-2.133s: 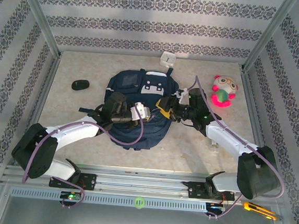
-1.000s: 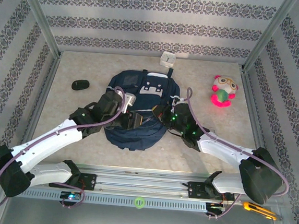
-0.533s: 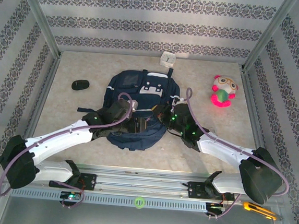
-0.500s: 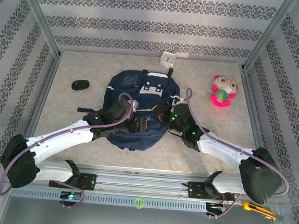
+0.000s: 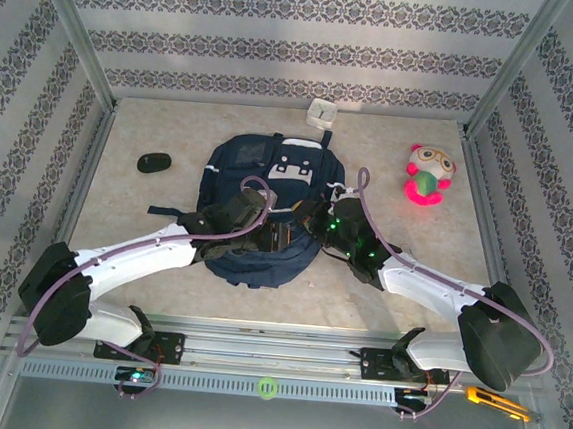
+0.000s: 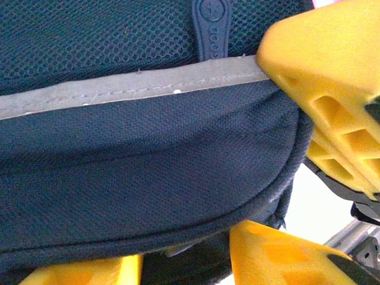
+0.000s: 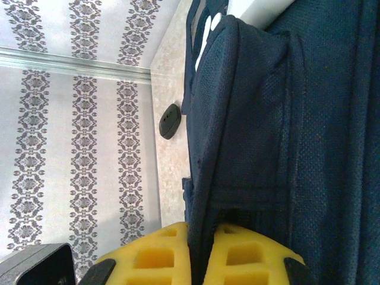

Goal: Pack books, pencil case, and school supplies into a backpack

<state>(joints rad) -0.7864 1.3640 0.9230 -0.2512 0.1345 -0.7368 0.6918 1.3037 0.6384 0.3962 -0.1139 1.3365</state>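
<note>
The navy backpack (image 5: pixel 270 173) lies flat mid-table, and both arms reach over its near half. My right gripper (image 7: pixel 202 228) is shut on a raised fold of the backpack (image 7: pixel 255 119), at the bag's right side (image 5: pixel 311 219). My left gripper (image 5: pixel 270 235) sits just left of it. Its yellow fingers (image 6: pixel 279 255) stand apart under the bag's piped rim (image 6: pixel 178 219), with dark fabric filling the gap; a grip cannot be made out. The grey stripe (image 6: pixel 119 92) runs above. The right gripper's finger (image 6: pixel 326 89) shows close by. Books, pencil case and school supplies are hidden.
A pink-and-green plush toy (image 5: pixel 427 175) sits at the back right. A black oval object (image 5: pixel 153 163) lies at the back left, also in the right wrist view (image 7: pixel 170 120). A small white boxy object (image 5: pixel 322 112) stands against the back wall. A yellow cutter (image 5: pixel 496 402) lies on the front rail.
The left arm has swung right and stretched forward, bringing its gripper over the bag's middle beside the right gripper. The right arm has held still on the fabric.
</note>
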